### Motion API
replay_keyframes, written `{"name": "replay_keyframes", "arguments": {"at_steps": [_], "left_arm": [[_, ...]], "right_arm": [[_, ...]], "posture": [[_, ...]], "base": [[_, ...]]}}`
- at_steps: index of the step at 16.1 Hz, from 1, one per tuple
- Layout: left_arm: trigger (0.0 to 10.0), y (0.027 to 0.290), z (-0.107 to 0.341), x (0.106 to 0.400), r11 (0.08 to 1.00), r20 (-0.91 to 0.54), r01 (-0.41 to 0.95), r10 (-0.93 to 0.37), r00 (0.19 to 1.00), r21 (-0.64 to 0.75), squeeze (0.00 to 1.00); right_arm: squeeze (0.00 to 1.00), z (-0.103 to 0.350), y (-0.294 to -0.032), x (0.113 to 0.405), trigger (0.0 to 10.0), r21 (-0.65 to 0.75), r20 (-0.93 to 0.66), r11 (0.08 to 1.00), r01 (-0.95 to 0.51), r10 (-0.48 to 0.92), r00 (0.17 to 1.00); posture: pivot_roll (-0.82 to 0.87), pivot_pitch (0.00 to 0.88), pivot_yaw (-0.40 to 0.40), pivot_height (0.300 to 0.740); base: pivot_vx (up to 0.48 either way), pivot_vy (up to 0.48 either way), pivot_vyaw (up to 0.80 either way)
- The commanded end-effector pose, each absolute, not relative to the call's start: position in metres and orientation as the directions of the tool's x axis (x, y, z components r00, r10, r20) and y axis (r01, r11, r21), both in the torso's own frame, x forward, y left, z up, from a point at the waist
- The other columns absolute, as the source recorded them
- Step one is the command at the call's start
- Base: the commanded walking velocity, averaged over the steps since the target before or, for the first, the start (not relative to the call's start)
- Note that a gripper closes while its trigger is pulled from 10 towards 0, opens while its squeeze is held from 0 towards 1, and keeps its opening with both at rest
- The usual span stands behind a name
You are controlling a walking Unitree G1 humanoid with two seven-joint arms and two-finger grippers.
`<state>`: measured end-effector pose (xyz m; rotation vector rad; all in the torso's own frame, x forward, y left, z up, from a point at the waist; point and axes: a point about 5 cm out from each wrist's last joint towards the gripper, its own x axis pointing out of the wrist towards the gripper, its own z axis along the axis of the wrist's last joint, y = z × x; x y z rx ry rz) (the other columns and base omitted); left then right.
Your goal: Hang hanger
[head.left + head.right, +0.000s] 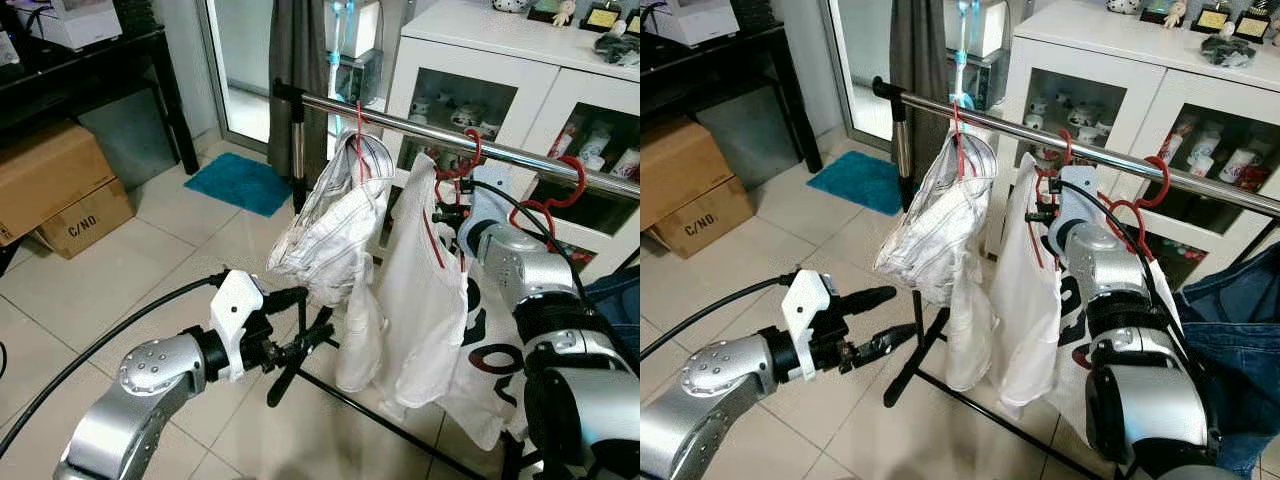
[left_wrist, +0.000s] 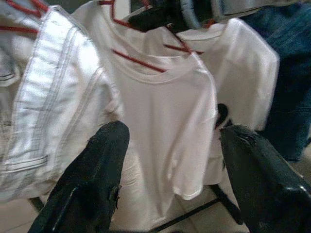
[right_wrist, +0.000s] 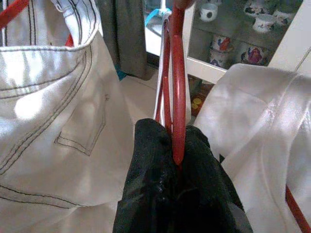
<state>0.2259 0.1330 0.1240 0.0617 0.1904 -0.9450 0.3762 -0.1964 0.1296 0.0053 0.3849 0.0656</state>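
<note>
Under the rail, the right gripper is pinching a red hanger by its neck, its fingers closed tight on the wire, as the right wrist view is showing. This hanger is carrying a white tee, and its hook is reaching up at the rail; from the head views I cannot tell whether the hook is already sitting over the bar or only touching it. The hanger's long axis is running roughly across the rail, with the neck standing upright straight above the right jaws, so the coming move is turning on that vertical line: hook above, rail just over it, gripper directly beneath.

Lower down and toward the robot's left, the left gripper is hovering with its fingers spread wide, holding nothing and pointing at the hanging clothes. It is sitting near the hem of the pale jeans, which are hanging from another red hanger further left on the rail. The right arm is much nearer the task's hanger, and is the one doing the work.

Behind the rail a white cabinet with mugs is standing, and a cardboard box and blue mat are lying on the tiled floor to the left.

My judgement: the hanging is not yet nearly done.
</note>
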Motion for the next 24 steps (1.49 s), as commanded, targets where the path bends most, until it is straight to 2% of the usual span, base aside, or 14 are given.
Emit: {"name": "replay_keyframes", "arguments": {"at_steps": [1,3,5,8,11,16,21,22,23,24], "left_arm": [[10.0,0.135,0.124,0.231,0.623,-0.191,0.782,-0.770,0.609,-0.014,0.00],[10.0,0.138,0.123,0.240,0.704,-0.187,0.710,-0.696,0.693,0.012,0.00],[10.0,0.138,0.123,0.242,0.747,-0.161,0.664,-0.654,0.739,0.009,0.00],[10.0,0.139,0.119,0.241,0.753,-0.176,0.658,-0.646,0.742,0.010,0.00],[10.0,0.139,0.117,0.242,0.768,-0.175,0.641,-0.629,0.757,0.011,0.00],[10.0,0.136,0.115,0.241,0.766,-0.178,0.643,-0.632,0.754,0.007,0.00],[10.0,0.136,0.114,0.240,0.769,-0.179,0.639,-0.627,0.758,0.009,0.00],[10.0,0.137,0.113,0.241,0.770,-0.180,0.638,-0.629,0.756,-0.012,0.00],[10.0,0.137,0.114,0.243,0.770,-0.166,0.637,-0.633,0.756,-0.035,0.29],[10.0,0.138,0.115,0.246,0.775,-0.152,0.631,-0.629,0.762,-0.043,0.95]], "right_arm": [[0.00,0.140,-0.196,0.378,0.0,-0.018,-0.320,0.998,-0.064,0.055,0.946],[0.00,0.153,-0.197,0.372,0.0,-0.099,-0.207,0.994,-0.056,0.035,0.978],[0.00,0.164,-0.196,0.358,0.0,-0.111,-0.087,0.993,-0.044,0.034,0.996],[0.00,0.161,-0.186,0.334,0.0,-0.120,-0.042,0.990,-0.071,0.066,0.997],[0.00,0.142,-0.178,0.309,0.0,-0.164,-0.101,0.982,-0.098,0.082,0.991],[0.00,0.124,-0.176,0.282,0.0,-0.150,-0.175,0.985,-0.090,0.063,0.983],[0.00,0.122,-0.175,0.274,0.0,-0.154,-0.218,0.982,-0.113,0.078,0.973],[0.00,0.121,-0.173,0.271,0.0,-0.170,-0.250,0.972,-0.162,0.116,0.961],[0.00,0.121,-0.169,0.269,0.0,-0.175,-0.277,0.959,-0.222,0.168,0.946],[0.00,0.121,-0.165,0.266,0.0,-0.172,-0.292,0.946,-0.275,0.218,0.931]], "posture": [[0.00,0.000,-0.011,0.740],[0.00,0.000,-0.011,0.740],[0.00,0.000,-0.010,0.740],[0.00,0.000,-0.009,0.740],[-0.02,0.000,-0.006,0.740],[-0.02,0.000,-0.010,0.740],[-0.02,0.000,-0.020,0.740],[-0.02,0.000,-0.024,0.740],[-0.02,0.000,-0.029,0.740],[-0.02,0.000,-0.030,0.740]], "base": [[0.000,0.000,0.00],[0.000,0.000,0.00],[0.000,0.000,0.00],[0.000,0.000,0.00],[-0.305,0.000,0.00],[-0.320,0.000,0.00],[-0.252,0.000,0.00],[0.000,0.000,0.00],[0.000,0.000,0.00],[0.000,0.000,0.00]]}}
